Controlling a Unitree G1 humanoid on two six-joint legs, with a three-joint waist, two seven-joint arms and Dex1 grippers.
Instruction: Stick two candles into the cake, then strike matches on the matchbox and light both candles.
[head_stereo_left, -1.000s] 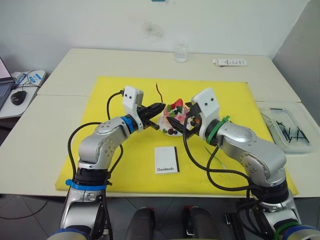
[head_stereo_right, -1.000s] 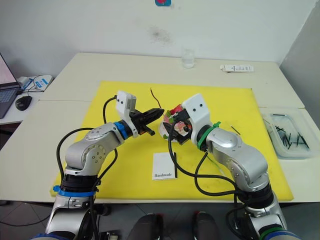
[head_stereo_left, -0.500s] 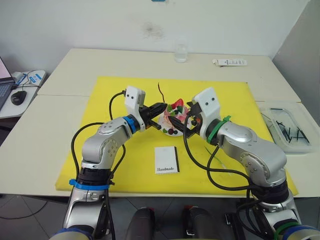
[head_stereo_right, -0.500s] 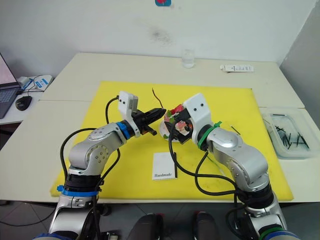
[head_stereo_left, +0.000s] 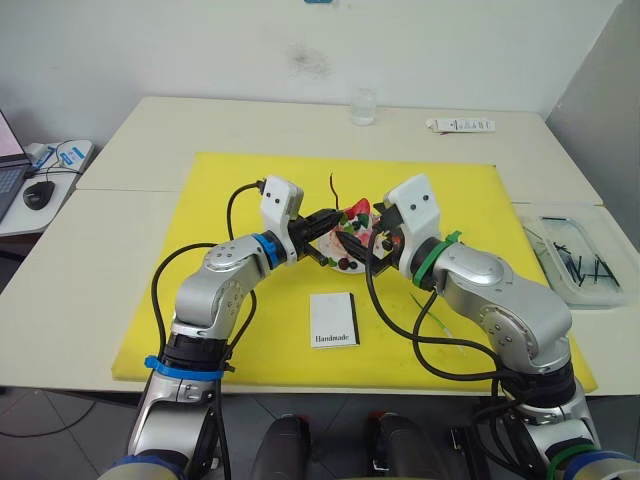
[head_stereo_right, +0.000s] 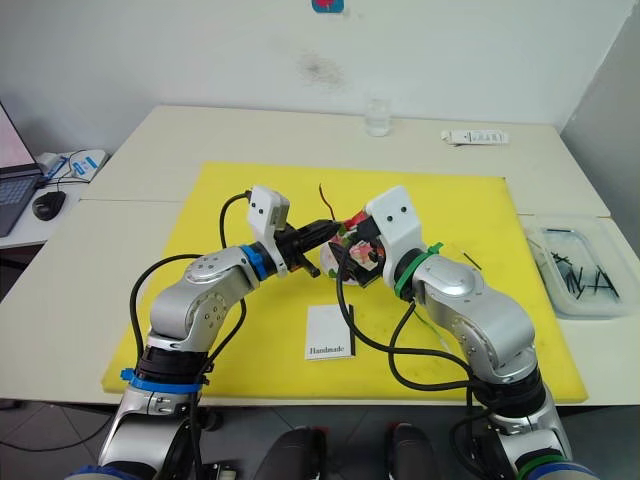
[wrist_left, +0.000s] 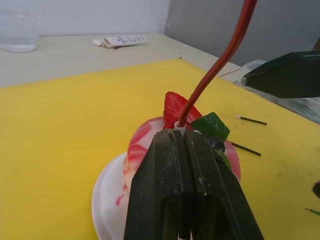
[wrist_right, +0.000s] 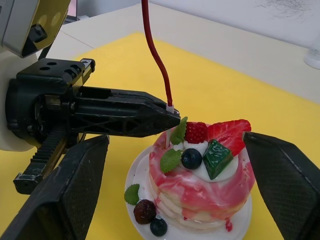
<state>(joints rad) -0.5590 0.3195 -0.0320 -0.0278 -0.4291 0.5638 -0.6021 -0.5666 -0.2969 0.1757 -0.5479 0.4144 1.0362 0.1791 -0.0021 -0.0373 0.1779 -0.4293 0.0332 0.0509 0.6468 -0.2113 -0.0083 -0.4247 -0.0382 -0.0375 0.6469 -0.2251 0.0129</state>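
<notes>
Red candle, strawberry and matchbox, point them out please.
red candle (wrist_right: 156, 55), right wrist view, mid stem.
strawberry (wrist_right: 231, 135), right wrist view, its red face.
matchbox (head_stereo_left: 333, 318), left eye view, white top.

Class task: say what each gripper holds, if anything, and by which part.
The left gripper pinches the red candle at its pale lower end. The right gripper is open around the cake, holding nothing.

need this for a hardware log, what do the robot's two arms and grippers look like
Both arms are silver-grey metal with looping black cables. The left gripper has black fingers, a white wrist camera housing and a blue band. The right gripper has broad textured black fingers, a white housing and a green band.
</notes>
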